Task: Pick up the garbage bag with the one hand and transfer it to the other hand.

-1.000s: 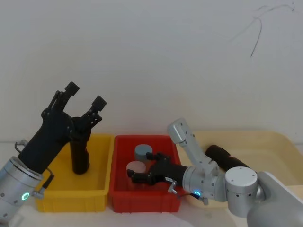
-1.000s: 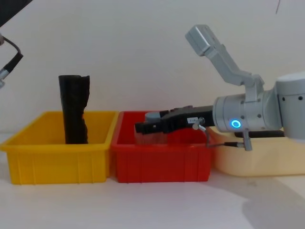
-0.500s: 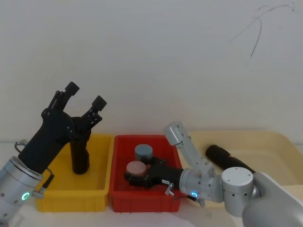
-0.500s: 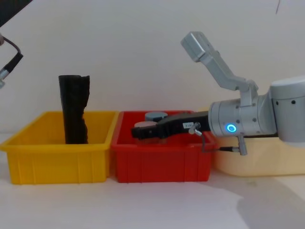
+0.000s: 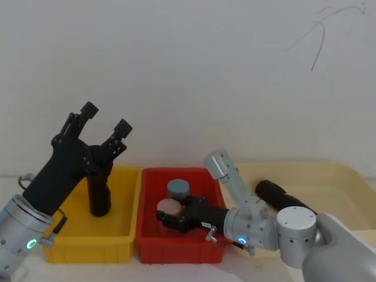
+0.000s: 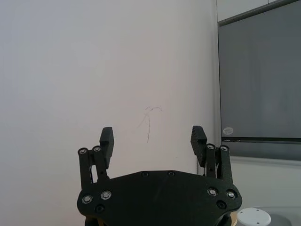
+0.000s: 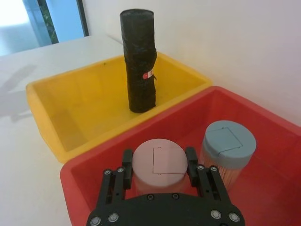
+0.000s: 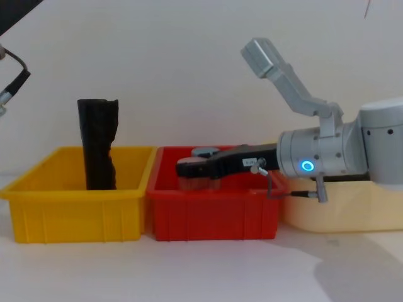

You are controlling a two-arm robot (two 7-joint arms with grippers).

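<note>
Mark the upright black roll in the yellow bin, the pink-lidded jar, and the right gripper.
upright black roll (image 7: pixel 139 61): right wrist view, mid-body.
pink-lidded jar (image 7: pixel 158 162): right wrist view, centre of lid.
right gripper (image 7: pixel 158 159): right wrist view, between the fingertips flanking the jar.

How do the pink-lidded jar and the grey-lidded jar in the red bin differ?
The pink-lidded jar is gripped between the right gripper's fingers; the grey-lidded jar stands free. The pink-lidded jar is nearer the robot, the grey-lidded jar behind it. Both stand upright in the red bin.
</note>
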